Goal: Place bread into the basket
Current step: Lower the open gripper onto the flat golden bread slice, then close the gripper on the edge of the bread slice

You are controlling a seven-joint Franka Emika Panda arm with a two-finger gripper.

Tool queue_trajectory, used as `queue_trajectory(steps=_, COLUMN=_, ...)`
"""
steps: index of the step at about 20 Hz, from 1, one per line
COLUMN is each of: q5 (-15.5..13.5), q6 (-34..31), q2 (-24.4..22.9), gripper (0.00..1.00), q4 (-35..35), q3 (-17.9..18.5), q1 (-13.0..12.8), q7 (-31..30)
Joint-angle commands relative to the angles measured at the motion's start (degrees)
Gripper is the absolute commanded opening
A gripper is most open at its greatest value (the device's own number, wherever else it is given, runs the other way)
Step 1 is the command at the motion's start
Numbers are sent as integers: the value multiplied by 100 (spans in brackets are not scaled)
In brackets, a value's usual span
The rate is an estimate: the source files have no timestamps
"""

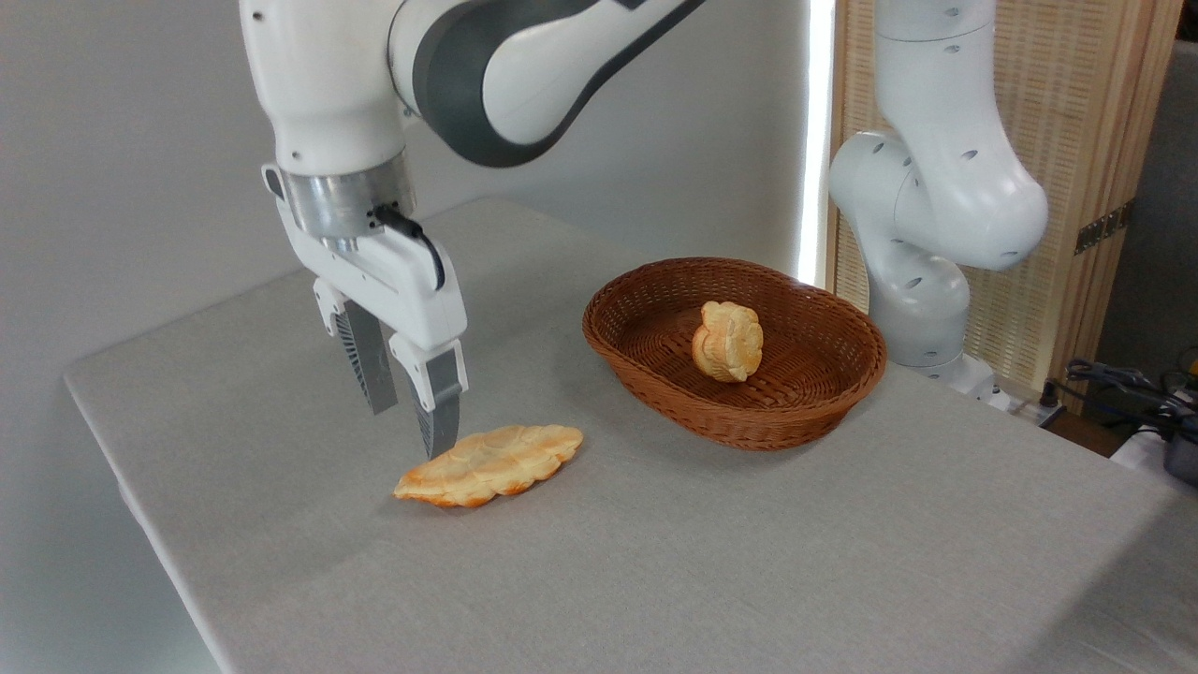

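A white robot arm's two-finger gripper [410, 432] hangs with its grey ribbed fingers [440, 412] spread apart and holding nothing. The nearer fingertip appears to reach the back edge of the long, flat, golden-orange leaf-shaped bread [489, 465], though contact is hard to judge. The bread lies on the grey cloth-covered table [655, 562], left of and apart from the oval brown woven wicker basket [749, 417], which holds a small round knobbly bun [727, 342].

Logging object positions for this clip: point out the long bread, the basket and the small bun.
bread [489, 464], fixed camera, middle of its ridged top
basket [739, 429], fixed camera, near outer wall
bun [727, 341], fixed camera, its knobbly face
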Motion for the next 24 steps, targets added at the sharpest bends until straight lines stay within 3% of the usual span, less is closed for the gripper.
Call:
queue_trajectory(steps=1, q5=76, q6=69, q2=53, gripper=100, q4=-94, q3=-15, q1=-77, q7=96)
queue_trajectory(steps=4, q5=76, q6=16, q2=53, gripper=100, q4=-313, q3=-67, q1=-112, q7=850)
queue_trajectory(steps=8, q5=76, q6=-1, q2=114, gripper=100, q4=-498, q3=-103, q1=-121, q7=1423)
queue_trajectory(steps=22, q5=76, q6=104, q2=404, gripper=100, q4=-587, q3=-138, q1=-148, q7=1635)
queue_trajectory(steps=23, q5=85, q6=104, q2=404, gripper=97, q4=-587, q3=-129, q1=-148, q7=1635)
queue_trajectory(steps=24, q5=85, q6=95, q2=404, gripper=85, q4=-587, q3=-138, q1=-148, q7=1644)
